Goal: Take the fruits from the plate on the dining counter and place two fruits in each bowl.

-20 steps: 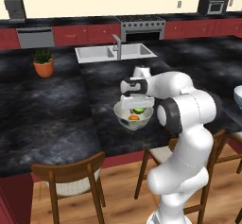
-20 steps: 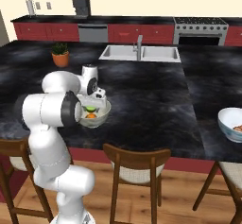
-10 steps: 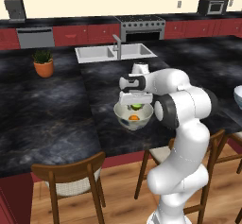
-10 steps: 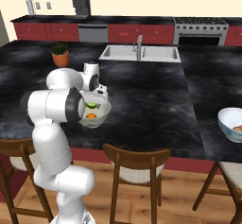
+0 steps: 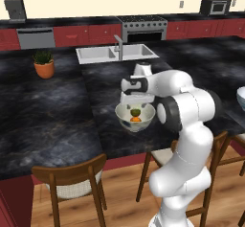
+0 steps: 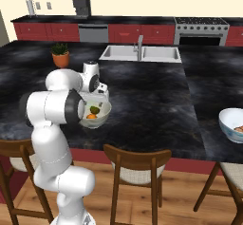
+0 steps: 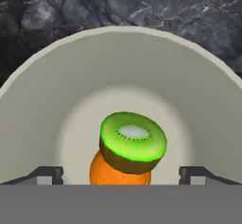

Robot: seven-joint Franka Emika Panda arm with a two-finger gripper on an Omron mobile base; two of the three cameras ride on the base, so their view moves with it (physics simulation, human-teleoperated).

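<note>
Kiwi half [image 7: 133, 142] sits on the orange [image 7: 113, 175] inside the near bowl [image 7: 42, 105] on the table [image 5: 57, 106], jaws spread wide and empty above. Both fruits look light, slick, roll-prone; grip across the middle.

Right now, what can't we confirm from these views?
- Far bowl: cut off by the right base view's edge; a bit of fruit shows, no count possible.
- Orange fruit: half hidden under the cut green fruit in the hand view.
- Gripper: open; its fingertips barely show above the hand view's bottom edge.
</note>
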